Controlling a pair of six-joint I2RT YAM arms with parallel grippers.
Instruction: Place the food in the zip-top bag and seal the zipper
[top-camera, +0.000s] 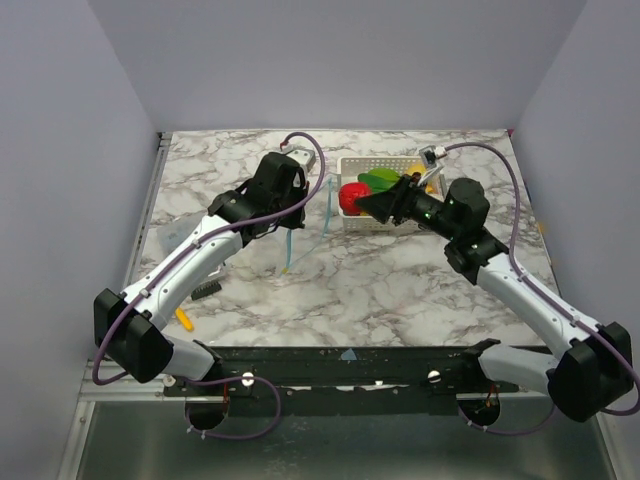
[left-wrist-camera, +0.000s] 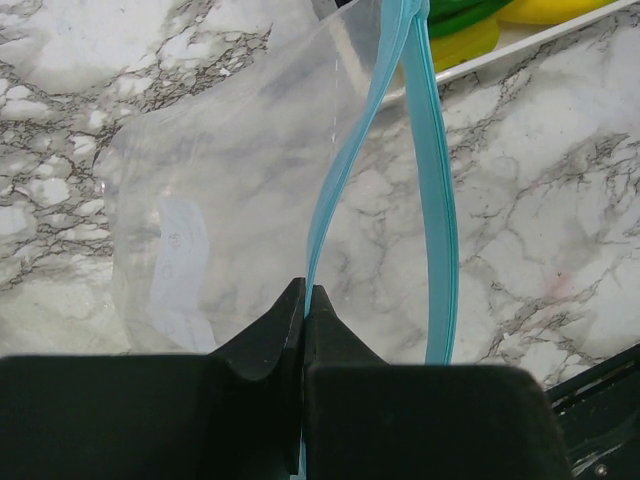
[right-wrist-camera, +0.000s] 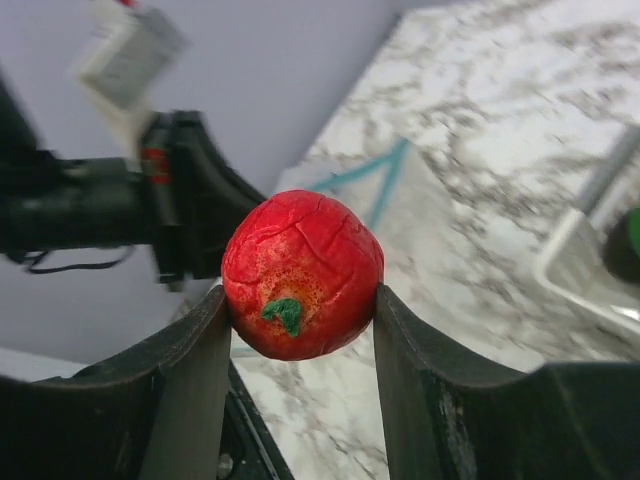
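My left gripper (left-wrist-camera: 304, 292) is shut on the near side of the light blue zipper (left-wrist-camera: 345, 170) and holds the clear zip-top bag (left-wrist-camera: 230, 200) up with its mouth spread open. In the top view the bag's blue strips (top-camera: 292, 240) hang below the left gripper (top-camera: 290, 195). My right gripper (right-wrist-camera: 300, 300) is shut on a red toy fruit (right-wrist-camera: 302, 272) with a green stem mark. In the top view the fruit (top-camera: 351, 198) is held at the left end of the white basket, right of the bag's mouth.
A white perforated basket (top-camera: 372, 165) at the back centre holds green and yellow toy food (top-camera: 380, 180). A small yellow-orange piece (top-camera: 184, 320) lies by the left arm's base. A dark object (top-camera: 207, 289) lies under the left arm.
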